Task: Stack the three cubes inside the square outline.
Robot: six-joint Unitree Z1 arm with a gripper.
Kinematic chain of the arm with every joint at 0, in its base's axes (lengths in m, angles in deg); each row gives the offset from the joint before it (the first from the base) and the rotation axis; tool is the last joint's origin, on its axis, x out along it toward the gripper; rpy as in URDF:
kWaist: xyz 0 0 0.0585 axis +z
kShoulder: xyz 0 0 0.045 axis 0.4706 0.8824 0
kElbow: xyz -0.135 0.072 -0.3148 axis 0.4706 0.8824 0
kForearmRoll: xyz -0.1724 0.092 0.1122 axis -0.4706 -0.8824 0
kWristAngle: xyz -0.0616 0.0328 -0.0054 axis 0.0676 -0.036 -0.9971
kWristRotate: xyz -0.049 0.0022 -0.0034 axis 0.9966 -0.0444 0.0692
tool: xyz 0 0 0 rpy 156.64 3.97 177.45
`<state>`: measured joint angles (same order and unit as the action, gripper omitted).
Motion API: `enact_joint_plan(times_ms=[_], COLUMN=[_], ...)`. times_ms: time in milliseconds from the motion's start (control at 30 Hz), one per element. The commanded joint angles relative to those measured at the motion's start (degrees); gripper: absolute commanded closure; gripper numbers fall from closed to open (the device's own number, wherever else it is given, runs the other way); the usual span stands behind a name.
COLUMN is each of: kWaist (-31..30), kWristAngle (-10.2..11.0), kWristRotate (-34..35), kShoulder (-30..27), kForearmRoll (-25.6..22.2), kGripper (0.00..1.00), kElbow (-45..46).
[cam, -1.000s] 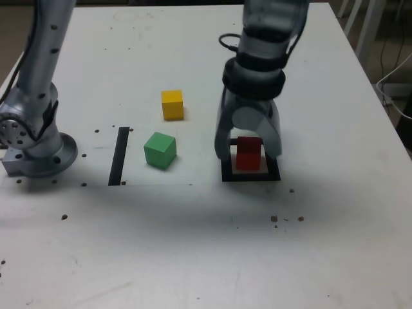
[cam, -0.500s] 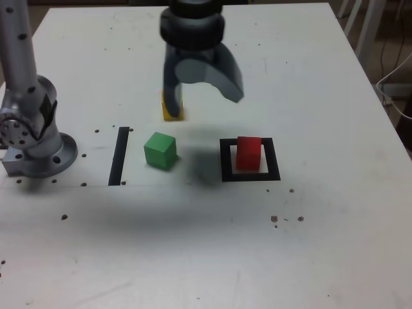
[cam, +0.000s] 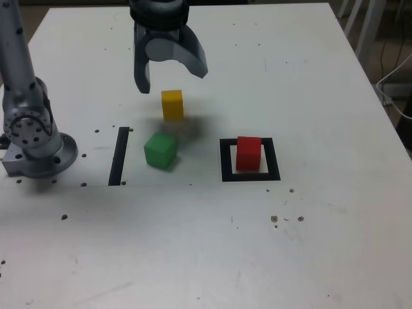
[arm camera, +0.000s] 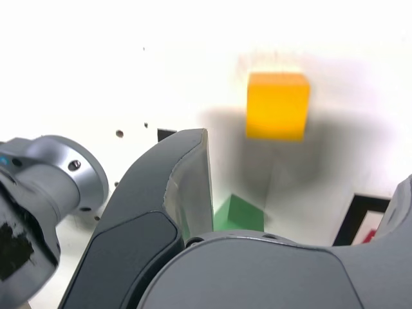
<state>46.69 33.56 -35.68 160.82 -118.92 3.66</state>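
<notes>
Inside the outline (cam: 228, 172) sits the red cube (cam: 248, 154). Above the table (cam: 309, 238), the gripper (cam: 172, 82) hangs with its fingers spread apart, holding nothing, near the yellow cube (cam: 172, 105). The green cube (cam: 160, 151) rests between the square outline and the black strip (cam: 119, 156), turned at an angle, in the exterior view.

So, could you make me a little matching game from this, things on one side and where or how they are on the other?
1. red cube
2. green cube
3. yellow cube
4. pincer

A. open, holding nothing
B. inside the black square outline
C. nearest the black strip
D. outside the outline, farther from the strip than the other loose cube

Pairs: 1-B, 2-C, 3-D, 4-A
</notes>
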Motion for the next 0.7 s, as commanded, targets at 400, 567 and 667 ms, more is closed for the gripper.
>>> enact_joint_plan(times_ms=[400, 567, 667], kWaist=[4.5, 4.8, 4.9], kWristAngle=[-0.6, -1.2, -1.7], kWristRotate=[-4.3, -5.0, -5.3], kShoulder=[4.4, 7.2, 9.2], kForearmRoll=[6.8, 9.3, 10.3], kGripper=[0.02, 0.03, 0.04], kElbow=[5.2, 5.9, 5.8])
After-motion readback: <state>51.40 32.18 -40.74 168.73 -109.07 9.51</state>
